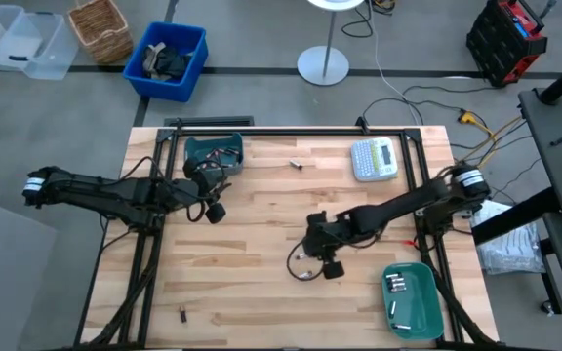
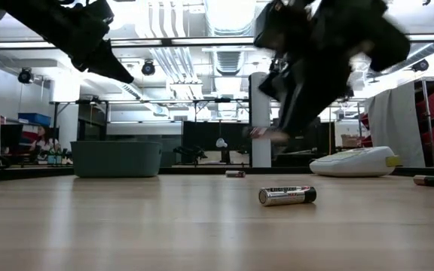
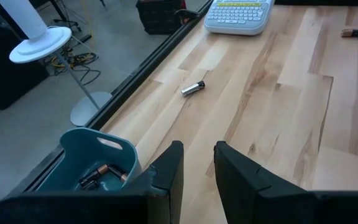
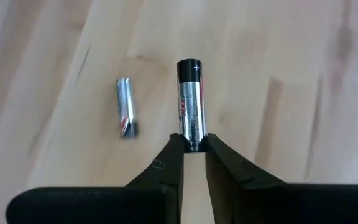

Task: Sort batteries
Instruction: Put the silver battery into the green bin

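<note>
Near the table's centre-right, the right end effector (image 4: pixel 191 149) pinches one end of a silver battery with a dark cap (image 4: pixel 190 102), whose long axis runs straight out from the fingertips, in line with the fingers. A second silvery battery (image 4: pixel 126 116) lies on the wood just beside it, roughly parallel and apart. In the high view the green tray (image 1: pixel 427 314) already holding silvery cells sits toward four o'clock from this end effector, near the table's front right corner; the judged next move is a short carry that way over bare wood, minding the table's frame rail by that edge. The left end effector (image 3: pixel 197 163) hangs near the teal bin (image 3: pixel 79 155) of dark cells at the far left, its fingers slightly parted and holding nothing. Another battery (image 3: pixel 192 88) lies beyond it toward the label maker (image 3: pixel 238 15).
</note>
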You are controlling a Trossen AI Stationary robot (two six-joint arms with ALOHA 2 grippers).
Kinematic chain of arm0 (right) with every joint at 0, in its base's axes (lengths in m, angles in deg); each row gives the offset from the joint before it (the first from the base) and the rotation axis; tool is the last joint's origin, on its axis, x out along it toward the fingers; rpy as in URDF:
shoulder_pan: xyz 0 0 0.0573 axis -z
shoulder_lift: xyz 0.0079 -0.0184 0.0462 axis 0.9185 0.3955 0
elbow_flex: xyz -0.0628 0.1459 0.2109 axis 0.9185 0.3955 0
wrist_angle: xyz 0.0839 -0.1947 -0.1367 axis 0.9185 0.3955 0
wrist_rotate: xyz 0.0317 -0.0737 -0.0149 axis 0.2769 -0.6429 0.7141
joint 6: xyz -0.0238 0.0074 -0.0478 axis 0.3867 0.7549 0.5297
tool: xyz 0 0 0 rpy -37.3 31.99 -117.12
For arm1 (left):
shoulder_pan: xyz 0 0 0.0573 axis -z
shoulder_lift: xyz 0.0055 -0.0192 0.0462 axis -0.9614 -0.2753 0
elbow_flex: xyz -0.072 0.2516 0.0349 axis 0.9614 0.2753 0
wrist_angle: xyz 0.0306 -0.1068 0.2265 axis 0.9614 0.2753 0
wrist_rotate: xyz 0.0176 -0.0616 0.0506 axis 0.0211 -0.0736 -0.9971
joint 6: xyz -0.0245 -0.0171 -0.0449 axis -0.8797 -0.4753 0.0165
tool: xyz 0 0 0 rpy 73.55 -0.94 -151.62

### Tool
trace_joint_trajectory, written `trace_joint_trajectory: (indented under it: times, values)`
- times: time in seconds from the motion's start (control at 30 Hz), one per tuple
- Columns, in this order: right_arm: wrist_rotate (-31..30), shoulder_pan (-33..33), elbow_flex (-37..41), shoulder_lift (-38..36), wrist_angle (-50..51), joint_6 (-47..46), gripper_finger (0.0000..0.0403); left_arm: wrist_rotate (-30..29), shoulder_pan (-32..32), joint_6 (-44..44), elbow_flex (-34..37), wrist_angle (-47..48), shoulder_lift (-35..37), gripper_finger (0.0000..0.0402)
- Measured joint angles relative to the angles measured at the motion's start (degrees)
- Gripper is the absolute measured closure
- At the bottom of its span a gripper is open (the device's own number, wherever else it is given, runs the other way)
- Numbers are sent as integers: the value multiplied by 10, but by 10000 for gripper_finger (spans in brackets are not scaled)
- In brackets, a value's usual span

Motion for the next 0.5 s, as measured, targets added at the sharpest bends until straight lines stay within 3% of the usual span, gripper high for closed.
trace_joint_trajectory:
  times: [0.23, 0.5]
  values:
    - [7, -13, -33, -89, 209, -104, 365, 0, 0, 0, 0, 3, 0, 331]
    - [78, -71, -45, -175, 399, -296, 365, 0, 0, 0, 0, 4, 0, 331]
